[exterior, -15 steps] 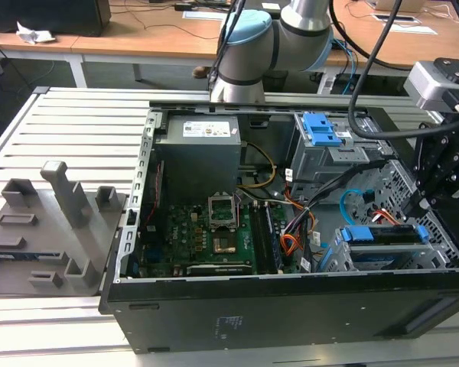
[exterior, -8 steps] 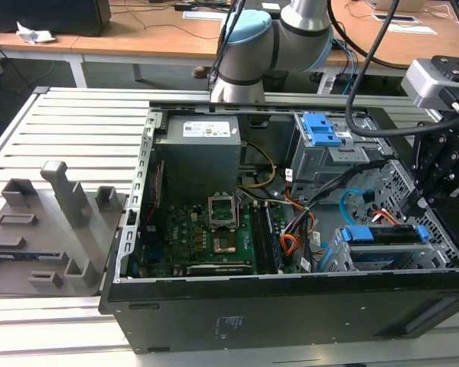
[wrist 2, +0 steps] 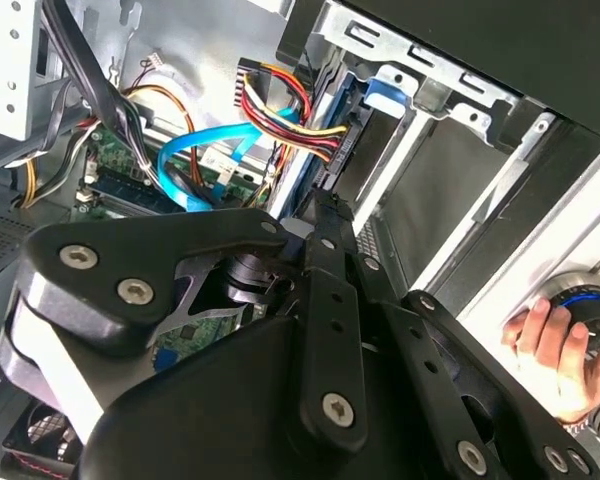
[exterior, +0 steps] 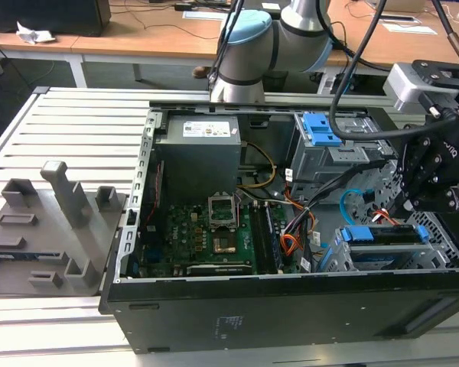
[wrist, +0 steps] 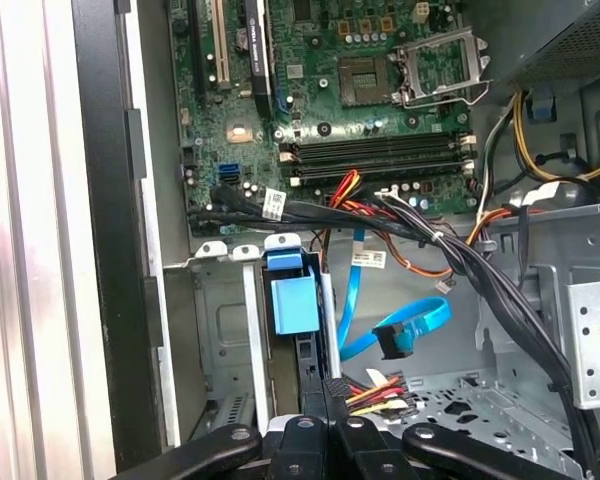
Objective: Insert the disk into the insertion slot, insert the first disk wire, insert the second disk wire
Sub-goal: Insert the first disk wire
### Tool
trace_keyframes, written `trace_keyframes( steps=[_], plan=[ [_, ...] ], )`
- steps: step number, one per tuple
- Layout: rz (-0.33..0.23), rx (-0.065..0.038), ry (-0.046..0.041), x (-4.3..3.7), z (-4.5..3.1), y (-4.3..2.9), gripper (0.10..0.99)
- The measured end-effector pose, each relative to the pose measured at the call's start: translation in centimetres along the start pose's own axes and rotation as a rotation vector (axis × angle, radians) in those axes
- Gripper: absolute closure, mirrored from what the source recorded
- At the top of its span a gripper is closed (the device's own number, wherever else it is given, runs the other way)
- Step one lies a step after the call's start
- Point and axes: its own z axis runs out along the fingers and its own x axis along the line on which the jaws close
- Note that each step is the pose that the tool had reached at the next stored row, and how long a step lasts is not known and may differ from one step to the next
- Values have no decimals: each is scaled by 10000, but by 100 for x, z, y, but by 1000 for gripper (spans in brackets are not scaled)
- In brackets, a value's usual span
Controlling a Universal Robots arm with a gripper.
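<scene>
The disk [exterior: 382, 235], in its blue carrier, sits inside the silver insertion slot [exterior: 446, 238] at the exterior view's right of the open computer case. My gripper [exterior: 408, 205] hangs just above the disk's inner end. In both wrist views its fingers stand close together at the disk's edge, shut beside the dark plug of the first disk wire [wrist 2: 280, 115], the red, yellow and orange bundle [wrist: 380, 388]. The carrier's blue tab [wrist: 292, 300] shows in front of my gripper [wrist: 323, 390]. The second disk wire [wrist: 400, 335], light blue with a dark plug, hangs loose beside it [wrist 2: 195, 165].
A taller grey bay with a blue latch [exterior: 319, 130] stands behind the slot. A thick black cable bundle [wrist: 380, 215] crosses above the cage. The motherboard [exterior: 206, 237] fills the case's middle. Grey fixtures [exterior: 61, 199] stand on the table at the exterior view's left. A hand [wrist 2: 550, 345] holds something outside the case.
</scene>
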Motion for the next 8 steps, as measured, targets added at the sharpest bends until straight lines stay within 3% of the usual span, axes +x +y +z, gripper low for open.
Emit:
trace_keyframes(
  steps=[8],
  plan=[
    [0,0,0,7,51,55,980]
  ],
)
